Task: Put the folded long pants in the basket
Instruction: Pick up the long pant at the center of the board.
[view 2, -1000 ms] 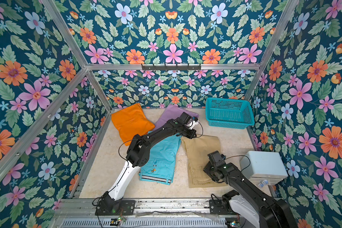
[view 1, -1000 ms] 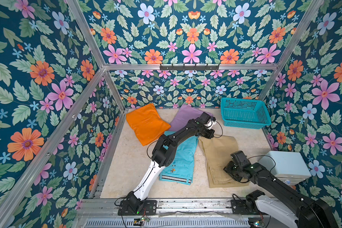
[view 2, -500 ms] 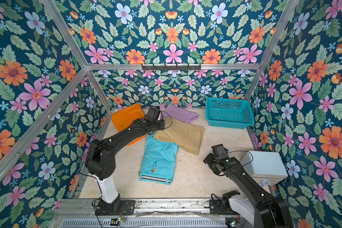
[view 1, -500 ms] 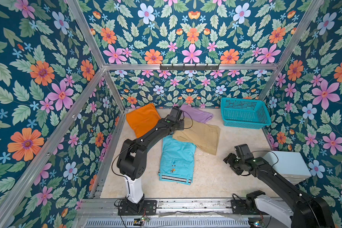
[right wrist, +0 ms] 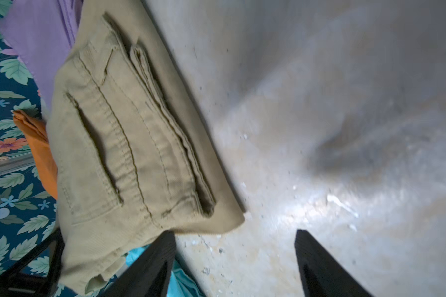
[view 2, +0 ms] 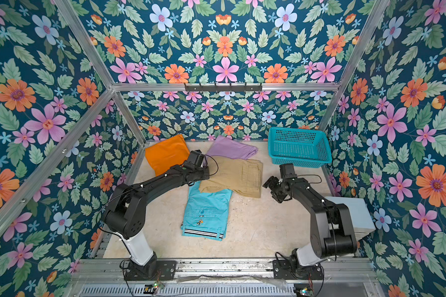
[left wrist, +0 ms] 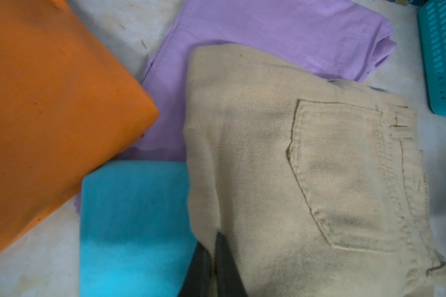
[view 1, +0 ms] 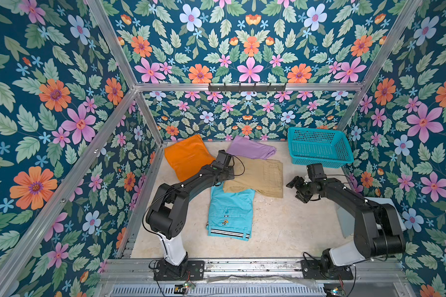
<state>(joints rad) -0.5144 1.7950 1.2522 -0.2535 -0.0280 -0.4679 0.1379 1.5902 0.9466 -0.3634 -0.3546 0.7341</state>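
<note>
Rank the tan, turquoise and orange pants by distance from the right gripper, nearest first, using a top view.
From the right gripper, in a top view:
1. tan pants: right beside it, mid-table.
2. turquoise pants: beyond the tan pair, table centre.
3. orange pants: opposite back corner.

Four folded pants (view 1: 258, 177) lie overlapping, with the basket (view 1: 319, 154) behind and right, seemingly clear of them.

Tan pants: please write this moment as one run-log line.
tan pants: overlapping turquoise pants | left gripper: shut on tan pants | right gripper: open, empty | basket: empty
</note>
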